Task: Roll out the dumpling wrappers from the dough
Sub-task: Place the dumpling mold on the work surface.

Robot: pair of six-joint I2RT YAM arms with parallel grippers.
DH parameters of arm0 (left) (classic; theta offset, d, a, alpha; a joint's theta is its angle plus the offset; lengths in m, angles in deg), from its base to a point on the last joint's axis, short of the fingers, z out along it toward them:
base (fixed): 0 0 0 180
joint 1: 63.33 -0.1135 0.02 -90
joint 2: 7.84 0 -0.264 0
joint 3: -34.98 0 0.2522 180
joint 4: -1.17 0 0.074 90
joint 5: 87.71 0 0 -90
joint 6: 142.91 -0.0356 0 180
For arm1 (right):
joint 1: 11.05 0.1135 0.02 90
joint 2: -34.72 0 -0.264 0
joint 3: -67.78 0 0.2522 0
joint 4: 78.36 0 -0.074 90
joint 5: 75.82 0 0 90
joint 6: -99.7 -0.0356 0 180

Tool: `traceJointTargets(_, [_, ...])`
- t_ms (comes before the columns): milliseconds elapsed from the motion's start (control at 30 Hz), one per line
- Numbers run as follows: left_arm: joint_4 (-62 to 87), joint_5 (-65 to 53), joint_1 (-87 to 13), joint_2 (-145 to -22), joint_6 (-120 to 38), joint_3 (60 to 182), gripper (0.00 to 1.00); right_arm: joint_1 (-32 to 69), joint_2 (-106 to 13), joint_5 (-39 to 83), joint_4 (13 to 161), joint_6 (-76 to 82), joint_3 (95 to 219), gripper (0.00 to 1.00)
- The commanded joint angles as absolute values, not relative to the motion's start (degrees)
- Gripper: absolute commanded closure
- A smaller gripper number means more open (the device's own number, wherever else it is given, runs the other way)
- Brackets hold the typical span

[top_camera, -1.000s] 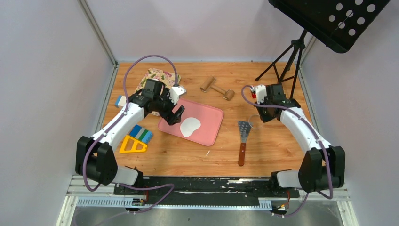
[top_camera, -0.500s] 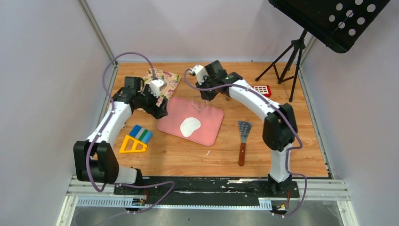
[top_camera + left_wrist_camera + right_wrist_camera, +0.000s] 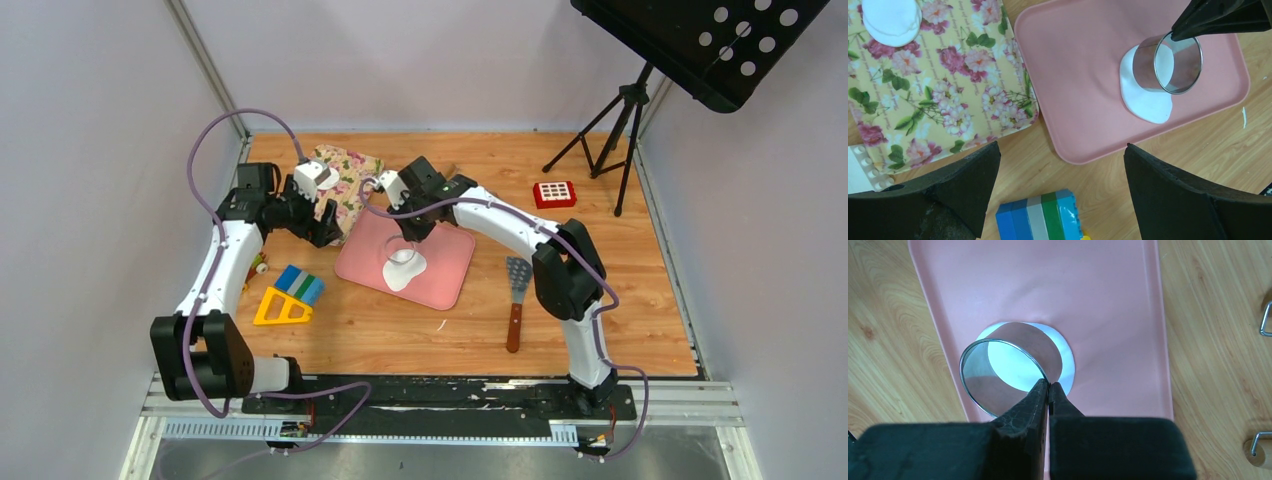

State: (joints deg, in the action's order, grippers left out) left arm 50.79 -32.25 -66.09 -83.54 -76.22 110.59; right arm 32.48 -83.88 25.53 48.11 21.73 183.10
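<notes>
The dough is a flat white oval sheet on the pink tray; it also shows in the left wrist view and right wrist view. My right gripper is shut on the rim of the metal ring cutter, which sits over the sheet's upper part. Two round white dumpling wrappers lie stacked on the floral cloth. My left gripper is open and empty, above the wood beside the tray's left corner.
Coloured blocks and a yellow triangle lie left of the tray. A spatula lies right of it. A red keypad and a tripod stand at the back right. A rolling pin peeks out behind my right arm.
My right arm swung from the right side across to the tray, carrying the ring cutter, and now holds it just above the dough sheet. My left gripper drew back left, off the tray.
</notes>
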Motion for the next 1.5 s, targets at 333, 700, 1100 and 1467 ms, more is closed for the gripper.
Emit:
traceJointTargets(333, [50.39, -34.83, -66.14, -84.36, -75.06, 111.38, 0.00, 34.23, -85.60, 24.74, 47.66, 22.26, 183.10, 1.00])
traceJointTargets(700, [50.30, -34.88, -66.14, -84.49, -74.94, 111.21, 0.00, 33.39, -89.10, 26.05, 44.51, 22.92, 185.13, 1.00])
traceJointTargets(1100, [50.03, -35.03, -66.14, -84.99, -74.82, 111.12, 0.00, 32.63, -88.58, 27.09, 44.00, 23.48, 186.06, 1.00])
traceJointTargets(1467, [50.06, -35.02, -66.14, -85.40, -74.88, 111.06, 0.00, 32.63, -89.91, 25.97, 44.01, 23.98, 187.87, 1.00])
